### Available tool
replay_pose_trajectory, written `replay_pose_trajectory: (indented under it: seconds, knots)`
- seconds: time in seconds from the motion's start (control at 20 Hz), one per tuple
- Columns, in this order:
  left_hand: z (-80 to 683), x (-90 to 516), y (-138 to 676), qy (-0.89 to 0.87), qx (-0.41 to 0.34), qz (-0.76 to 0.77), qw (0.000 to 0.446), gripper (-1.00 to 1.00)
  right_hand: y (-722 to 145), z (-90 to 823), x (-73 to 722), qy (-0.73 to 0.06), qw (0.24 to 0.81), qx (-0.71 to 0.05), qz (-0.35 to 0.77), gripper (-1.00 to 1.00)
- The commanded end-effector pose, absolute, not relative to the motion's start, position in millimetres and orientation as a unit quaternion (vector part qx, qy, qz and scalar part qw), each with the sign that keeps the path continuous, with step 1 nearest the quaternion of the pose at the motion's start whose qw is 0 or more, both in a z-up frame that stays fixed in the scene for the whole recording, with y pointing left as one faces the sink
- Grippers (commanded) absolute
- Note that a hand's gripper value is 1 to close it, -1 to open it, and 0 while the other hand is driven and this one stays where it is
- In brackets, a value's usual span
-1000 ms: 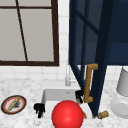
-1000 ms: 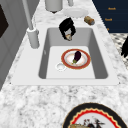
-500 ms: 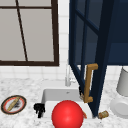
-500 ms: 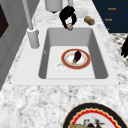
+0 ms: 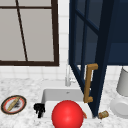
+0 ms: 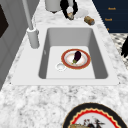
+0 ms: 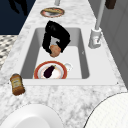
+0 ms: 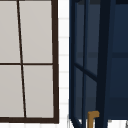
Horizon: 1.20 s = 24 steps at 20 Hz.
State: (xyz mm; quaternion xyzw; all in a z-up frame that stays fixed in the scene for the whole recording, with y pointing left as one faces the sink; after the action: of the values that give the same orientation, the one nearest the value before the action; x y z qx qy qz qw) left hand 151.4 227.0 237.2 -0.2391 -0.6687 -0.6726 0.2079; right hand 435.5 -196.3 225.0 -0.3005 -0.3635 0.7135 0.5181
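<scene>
The dark blue cabinet door (image 5: 100, 50) stands open above the counter, its wooden handle (image 5: 88, 82) hanging over the right part of the sink (image 6: 50, 50). To its left is the window (image 5: 27, 32). In the front view a red ball (image 5: 67, 114) sits in front of the basin. The faucet (image 6: 31, 30) stands at the back edge.

On the basin floor lies a red-rimmed plate (image 6: 86, 62) with an eggplant (image 6: 77, 56) on it. A patterned plate (image 5: 5, 105) rests on the counter to the left, and a white plate (image 5: 120, 107) on the counter to the right.

The right hand (image 7: 53, 32) hangs in the air at the sink's right end, fingers pointing down and curled round a small brown lump (image 7: 55, 50). The lump is up off the plate below, touching nothing but the fingers.

The left hand (image 5: 39, 109) floats at the sink's front left corner, fingers hanging loose and apart, holding nothing.

A brown bottle (image 7: 16, 83) lies on its side on the counter, just right of the sink.
</scene>
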Motion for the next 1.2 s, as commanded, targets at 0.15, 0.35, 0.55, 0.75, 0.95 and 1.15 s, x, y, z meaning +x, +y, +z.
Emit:
replay_pose_trajectory:
  seconds: [0.15,0.35,0.55,0.75,0.95,1.15]
  knots:
    - [237,151,227,-0.669,-0.239,-0.673,0.208,0.0,-226,263,435,-0.356,0.548,-0.297,0.696,1.0]
    - [237,151,227,-0.669,-0.239,-0.673,0.208,0.0,-240,281,433,-0.352,0.556,-0.306,0.687,1.0]
    - [237,151,227,-0.669,-0.239,-0.673,0.208,0.0,-258,298,431,-0.352,0.554,-0.309,0.688,1.0]
    - [237,151,227,-0.669,-0.239,-0.673,0.208,0.0,-275,313,430,-0.349,0.555,-0.314,0.687,1.0]
    - [237,151,227,-0.669,-0.239,-0.673,0.208,0.0,-280,311,431,-0.335,0.569,-0.331,0.674,1.0]
    - [237,151,227,-0.669,-0.239,-0.673,0.208,0.0,-285,307,432,-0.314,0.581,-0.355,0.662,1.0]
